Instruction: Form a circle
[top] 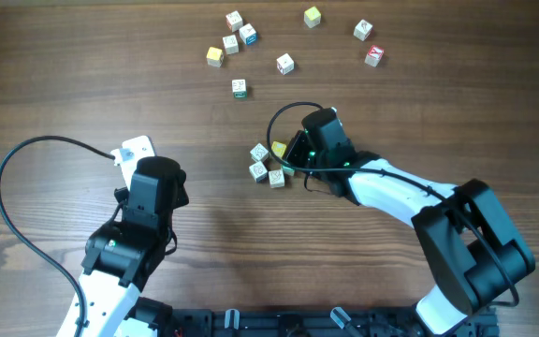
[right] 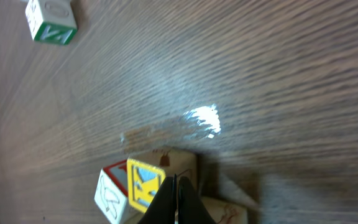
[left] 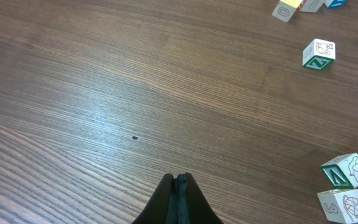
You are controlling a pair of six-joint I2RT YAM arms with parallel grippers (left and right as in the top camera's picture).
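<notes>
The left third of the desk [top: 64,75] lies bare, an open lane from the left tool [left: 179,186] to the far edge; only a black cable [top: 7,183] loops at near left. At centre the cluster of cubes [top: 260,170] blocks the way, the right tool [top: 290,154] closing its right side. Beyond a clear strip stands a green-marked cube [top: 239,88], then loose cubes [top: 285,64] scattered far.

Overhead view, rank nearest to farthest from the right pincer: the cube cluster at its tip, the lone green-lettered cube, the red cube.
1. Cube cluster: right beside the shut right pincer, on its left side.
2. Lone green-lettered cube: farther up the table, off to the left.
3. Red cube: near the far edge, off to the right.
</notes>
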